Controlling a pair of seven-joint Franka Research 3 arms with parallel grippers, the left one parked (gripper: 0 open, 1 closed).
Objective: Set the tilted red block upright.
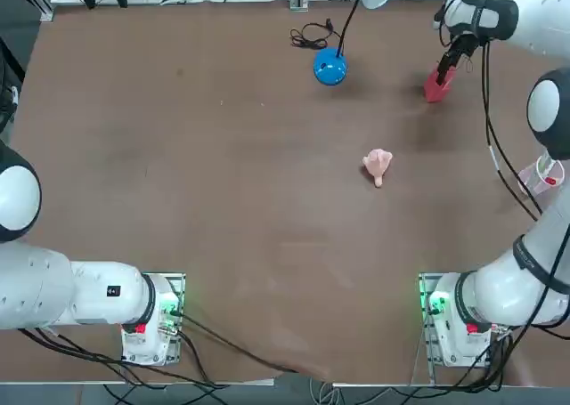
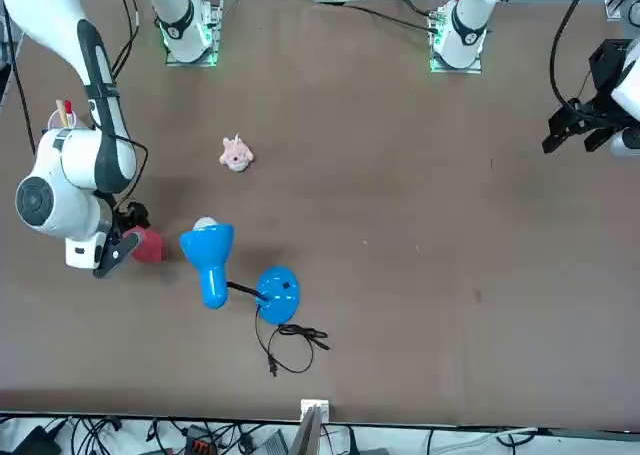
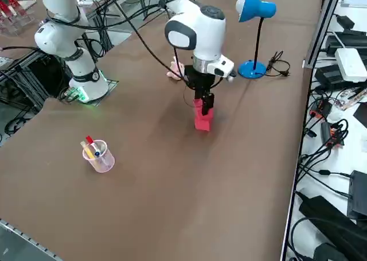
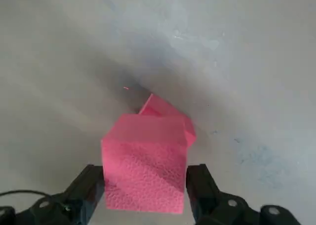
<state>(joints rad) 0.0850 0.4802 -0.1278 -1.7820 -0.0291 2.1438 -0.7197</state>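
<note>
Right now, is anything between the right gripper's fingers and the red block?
Nothing: in the wrist view the right gripper straddles the red block, one finger against each side.

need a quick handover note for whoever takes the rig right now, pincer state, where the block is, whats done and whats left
Right pincer: down at the far right part of the table, fingers either side of the red block, one at each flank. The jaws stand wide; a firm grip can't be confirmed.
Red block: on the table under the pincer, to the right of the blue lamp, and it looks tilted in the top and front views.
Done: approach and straddle.
Left: close on the block, stand it upright, release, retreat.
</note>
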